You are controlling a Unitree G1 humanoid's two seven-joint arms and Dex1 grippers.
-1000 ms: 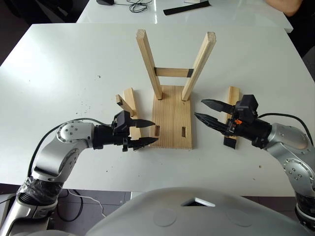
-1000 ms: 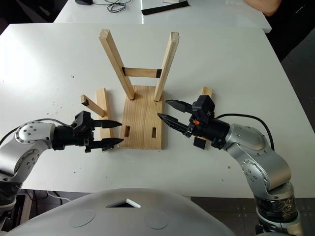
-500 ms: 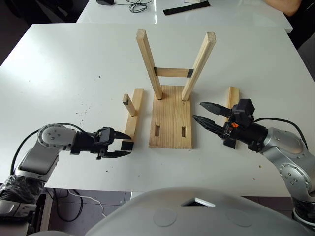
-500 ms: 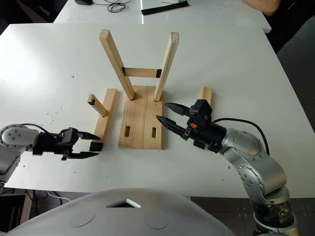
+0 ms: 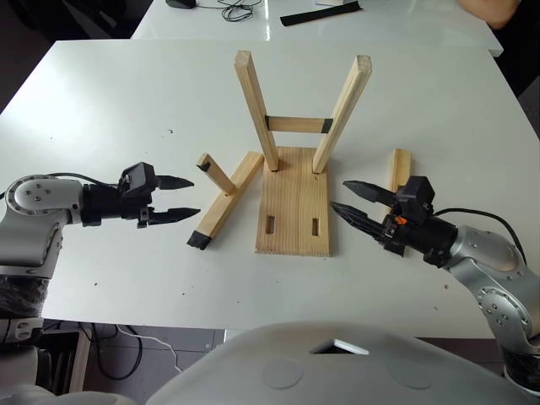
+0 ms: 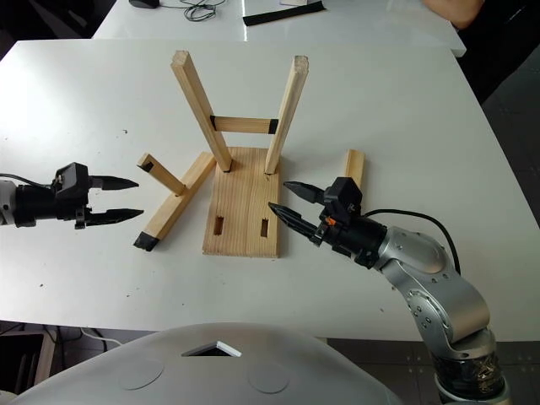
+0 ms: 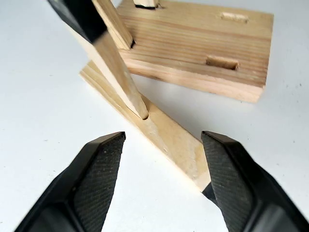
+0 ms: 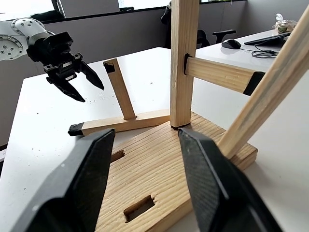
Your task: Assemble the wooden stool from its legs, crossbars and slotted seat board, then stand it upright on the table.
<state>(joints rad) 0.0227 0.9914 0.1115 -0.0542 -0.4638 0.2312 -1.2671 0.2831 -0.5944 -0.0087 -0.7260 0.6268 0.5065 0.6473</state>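
The slotted seat board [image 5: 293,202] lies flat on the white table [image 5: 126,110]. Two legs joined by a crossbar [image 5: 295,124] stand in its far slots; the two near slots are vacant. A loose leg with a short crossbar stub [image 5: 224,192] lies slanted just left of the board. Another loose leg [image 5: 398,169] lies to the board's right. My left gripper [image 5: 180,198] hangs open, left of the slanted leg and apart from it. My right gripper [image 5: 355,202] is open beside the board's right edge, holding nothing.
A second white table [image 5: 337,21] stands behind, carrying cables, a mouse and a black strap [image 5: 319,13]. Small dark specks dot the table left of the parts.
My left gripper has let go of the leg with the stub and drawn back to the left. That leg now lies slanted against the board's left side. The right gripper barely shifted.
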